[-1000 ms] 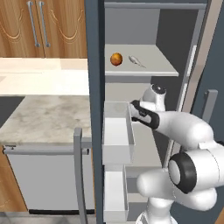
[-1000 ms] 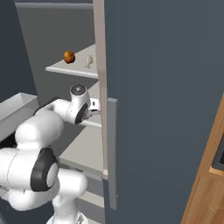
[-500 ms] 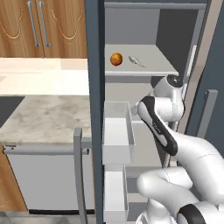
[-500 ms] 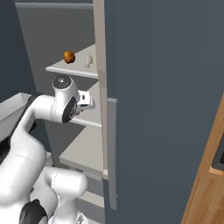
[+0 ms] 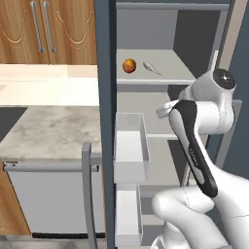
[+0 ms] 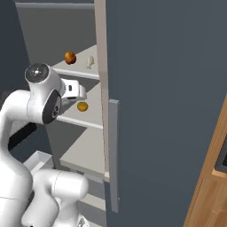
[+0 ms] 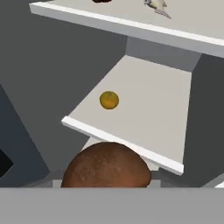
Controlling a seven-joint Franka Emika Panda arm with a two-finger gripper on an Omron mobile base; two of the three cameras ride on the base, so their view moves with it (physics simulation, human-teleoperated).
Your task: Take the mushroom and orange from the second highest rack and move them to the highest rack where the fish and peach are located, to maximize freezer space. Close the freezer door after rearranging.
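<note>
In the hand view the brown mushroom (image 7: 107, 165) bulges up at the bottom and hides the fingertips; my gripper (image 5: 163, 111) is shut on it. It hangs just outside the second highest rack (image 7: 148, 109), a little above its level. The orange (image 7: 109, 99) lies on that rack near its left front, also seen in the right base view (image 6: 82, 106). On the highest rack (image 5: 165, 78) lie the peach (image 5: 129, 65) and, to its right, the pale fish (image 5: 151, 68). The freezer door (image 6: 168, 111) stands open.
The closed neighbouring door's long handle (image 6: 114, 155) is close to the right of the arm. White bins sit on the inside of the open door at the left. A marble counter (image 5: 48, 126) and a dishwasher handle (image 5: 87, 189) lie further left.
The arm has folded back out of the rack, its wrist now high beside the racks. The hand has risen a little with the mushroom in it. The orange, peach and fish have not moved.
</note>
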